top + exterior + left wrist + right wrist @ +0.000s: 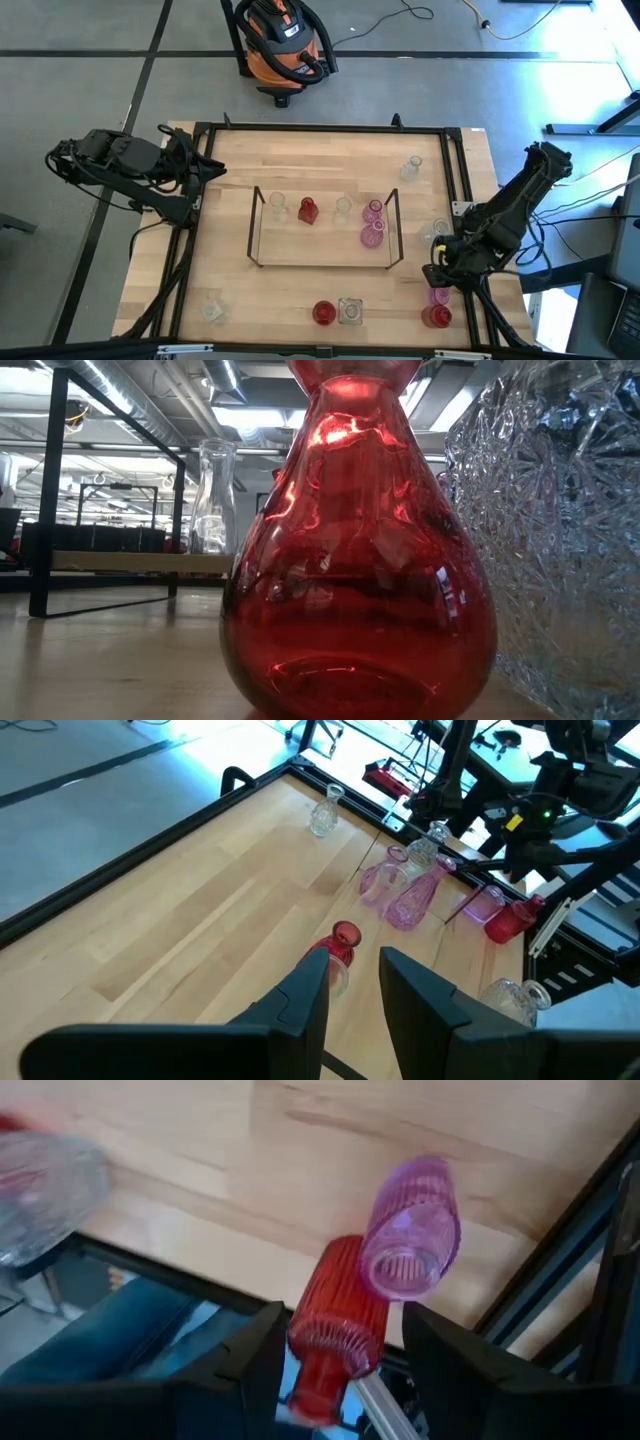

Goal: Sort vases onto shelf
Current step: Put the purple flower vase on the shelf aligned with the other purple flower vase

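The right tool (440, 283) hangs open over the surface's (230, 270) near right corner, holding nothing, its fingers straddling a ribbed pink vase (410, 1240) and a ribbed red vase (335, 1325), probably lining up a pick. The left tool (352, 982) waits open and empty at the far left edge. The wire shelf (325, 262) mid-surface already carries about 5 vases.

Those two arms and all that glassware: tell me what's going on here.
The robot is sorting small glass vases onto a wire shelf mid-table, which already holds several clear, red and pink ones. The right gripper is down at the table's near right corner, open above a pink vase and a red vase. The left gripper, also open, waits at the far left edge. More vases stand scattered off the shelf.
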Controlling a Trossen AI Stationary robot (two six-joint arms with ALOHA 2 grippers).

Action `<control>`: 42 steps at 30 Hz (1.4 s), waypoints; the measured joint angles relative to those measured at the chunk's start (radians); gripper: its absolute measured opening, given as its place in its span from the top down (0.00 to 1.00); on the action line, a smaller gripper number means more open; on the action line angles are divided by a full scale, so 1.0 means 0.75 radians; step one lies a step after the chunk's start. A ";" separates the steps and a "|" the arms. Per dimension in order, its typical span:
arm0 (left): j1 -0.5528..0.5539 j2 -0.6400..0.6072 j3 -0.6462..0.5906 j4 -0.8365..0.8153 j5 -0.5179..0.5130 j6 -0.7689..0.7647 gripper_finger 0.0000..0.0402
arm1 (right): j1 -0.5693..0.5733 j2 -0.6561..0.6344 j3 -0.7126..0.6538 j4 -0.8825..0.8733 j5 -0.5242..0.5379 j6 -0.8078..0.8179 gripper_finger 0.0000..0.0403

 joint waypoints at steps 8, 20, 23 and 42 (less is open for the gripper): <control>0.000 -0.001 0.000 0.000 0.036 -0.002 0.79 | -0.001 0.115 -0.001 -0.012 -0.052 0.012 0.54; 0.000 -0.001 0.000 0.000 0.052 0.022 0.79 | -0.002 0.230 -0.001 -0.008 -0.097 0.030 0.54; 0.000 -0.001 0.000 0.000 0.052 0.022 0.79 | -0.001 0.241 -0.001 -0.016 -0.124 0.039 0.54; -0.001 -0.001 0.000 -0.001 0.052 0.023 0.79 | 0.028 0.269 0.000 -0.012 -0.160 0.050 0.54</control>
